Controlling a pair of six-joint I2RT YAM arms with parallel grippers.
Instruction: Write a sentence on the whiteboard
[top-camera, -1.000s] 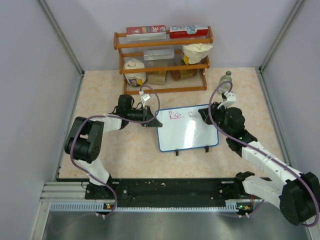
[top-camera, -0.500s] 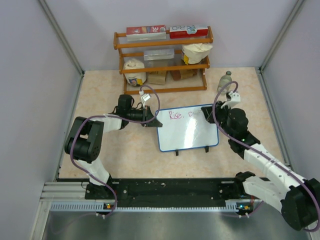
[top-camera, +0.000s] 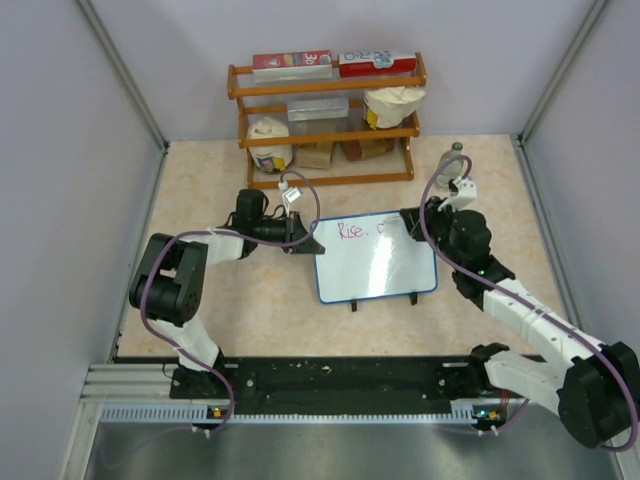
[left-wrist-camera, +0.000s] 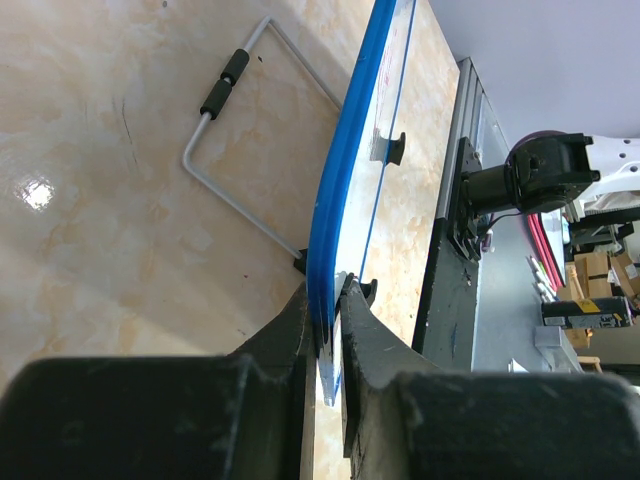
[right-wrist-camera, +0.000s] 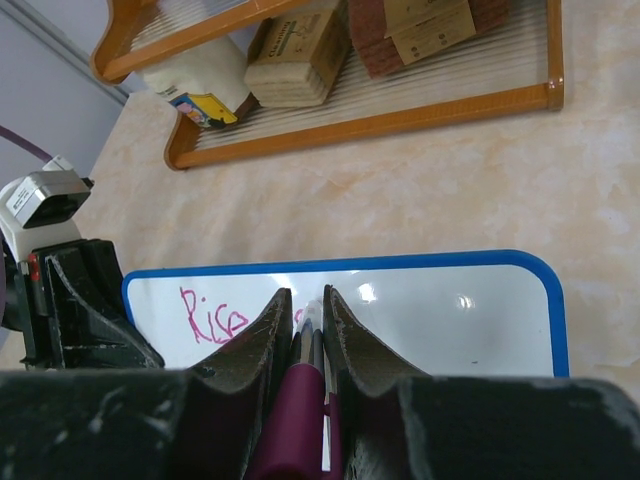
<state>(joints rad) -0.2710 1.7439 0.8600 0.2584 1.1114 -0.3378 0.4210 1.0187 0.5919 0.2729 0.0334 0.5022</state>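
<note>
One whiteboard edge between left jaws

I see the whiteboard as glossy white inside a blue frame, with small black feet. The sentence on it is thin pink-magenta. My right gripper is matt black, scuffed grey, and the marker is deep magenta-purple. The left gripper is black too. The table is beige with a pale marbled pattern. At the far side the rack is orange-brown wood, and a red box lies at its top right.
</note>
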